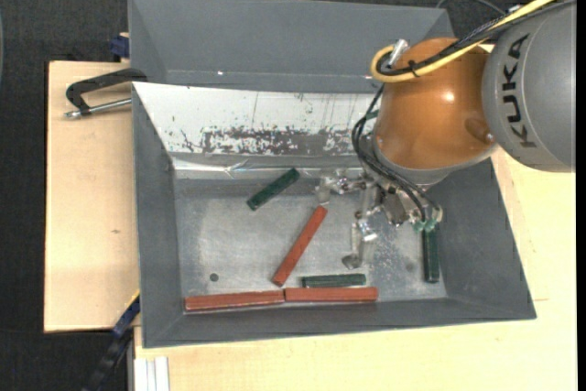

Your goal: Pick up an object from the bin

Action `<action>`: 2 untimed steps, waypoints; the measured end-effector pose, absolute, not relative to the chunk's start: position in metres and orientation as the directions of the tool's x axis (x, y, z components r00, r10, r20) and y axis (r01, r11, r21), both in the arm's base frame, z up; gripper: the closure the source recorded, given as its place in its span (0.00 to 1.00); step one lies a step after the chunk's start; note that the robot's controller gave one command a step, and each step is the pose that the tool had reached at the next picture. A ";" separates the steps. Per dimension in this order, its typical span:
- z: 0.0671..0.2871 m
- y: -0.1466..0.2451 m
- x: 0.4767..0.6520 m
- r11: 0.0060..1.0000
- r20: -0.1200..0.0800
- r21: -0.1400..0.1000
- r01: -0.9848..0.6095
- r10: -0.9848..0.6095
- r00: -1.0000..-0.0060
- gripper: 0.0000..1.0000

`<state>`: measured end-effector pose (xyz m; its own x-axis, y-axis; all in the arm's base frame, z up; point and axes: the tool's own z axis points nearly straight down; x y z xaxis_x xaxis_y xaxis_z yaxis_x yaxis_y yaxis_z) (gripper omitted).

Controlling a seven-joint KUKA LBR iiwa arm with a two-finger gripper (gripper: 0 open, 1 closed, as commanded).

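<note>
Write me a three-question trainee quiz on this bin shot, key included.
1. How many red-brown bars lie in the bin?
2. True or false: the tool hangs over the left half of the bin.
3. What lies to the right of the tool in the view, near the right wall? A) a dark green bar B) a red-brown bar C) a small dark speck

Key
1. Three: one lies diagonally mid-floor, and two lie end to end along the front wall.
2. False: it is over the right half.
3. A
</note>
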<state>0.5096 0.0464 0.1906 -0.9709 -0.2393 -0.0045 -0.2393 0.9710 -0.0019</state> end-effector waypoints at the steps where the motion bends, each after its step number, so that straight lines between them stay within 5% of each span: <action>1: 0.160 0.082 0.551 0.886 -0.009 -0.001 -0.464 -0.464 -0.886 0.00; 2: 0.140 0.066 0.546 0.747 -0.002 0.000 -0.665 -0.665 -0.747 0.00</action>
